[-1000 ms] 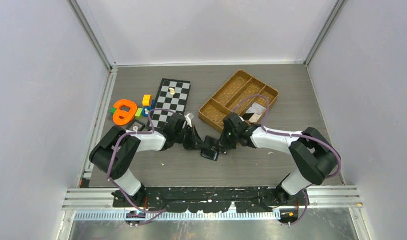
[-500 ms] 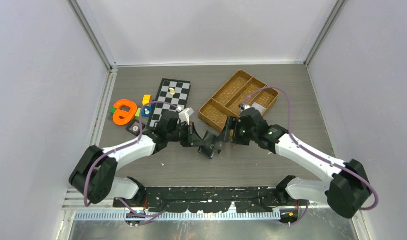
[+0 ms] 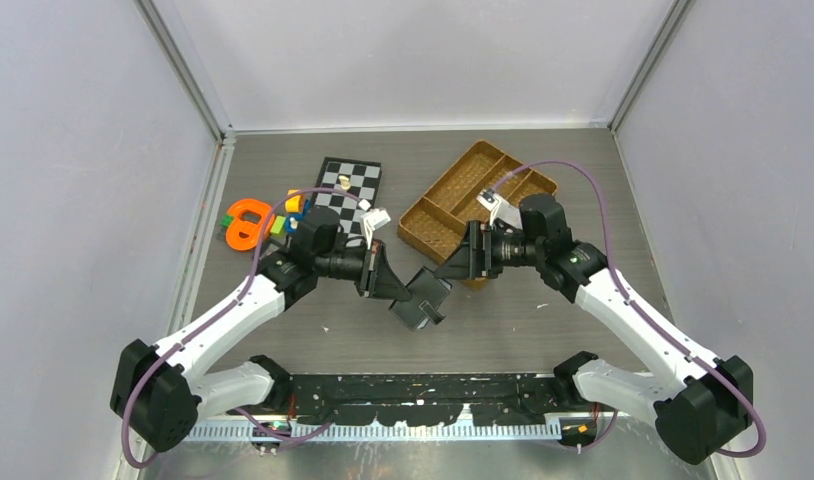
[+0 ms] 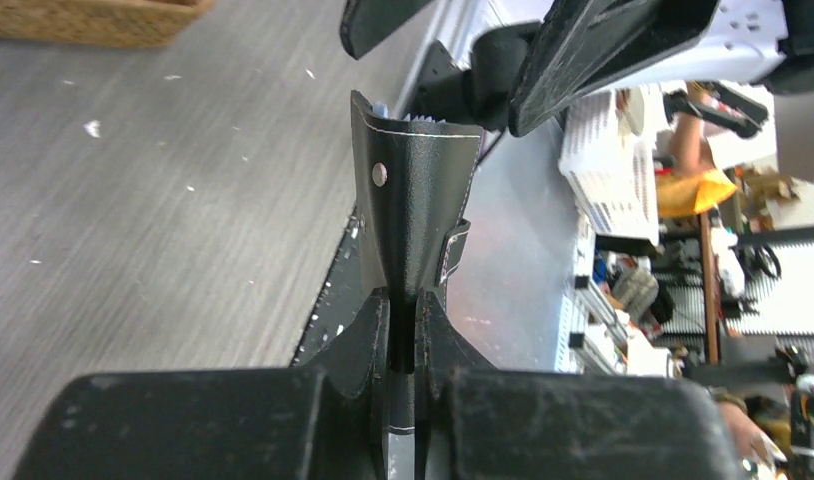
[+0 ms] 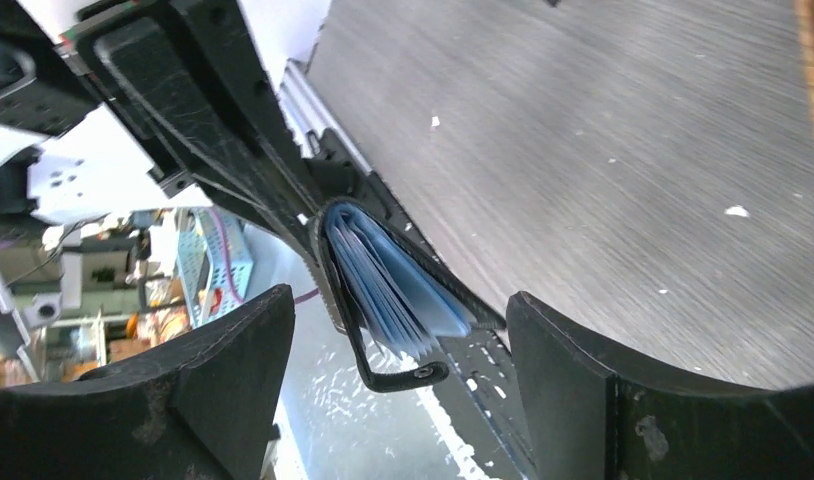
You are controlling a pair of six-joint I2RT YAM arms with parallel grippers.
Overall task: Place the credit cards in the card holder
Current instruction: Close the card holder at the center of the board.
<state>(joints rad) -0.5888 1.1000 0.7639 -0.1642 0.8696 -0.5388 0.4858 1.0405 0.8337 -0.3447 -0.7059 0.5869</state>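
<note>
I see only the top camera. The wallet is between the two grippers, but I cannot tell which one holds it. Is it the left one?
Observer: Yes. In the left wrist view the left gripper is shut on one edge of the wallet.
Operator: Does the right gripper touch the wallet?
Observer: No. In the right wrist view the right gripper is wide open and apart from it.
Operator: Which side of the wallet faces the right gripper?
Observer: The open side: the bluish pockets are fanned out, with the strap looped below them.
</note>
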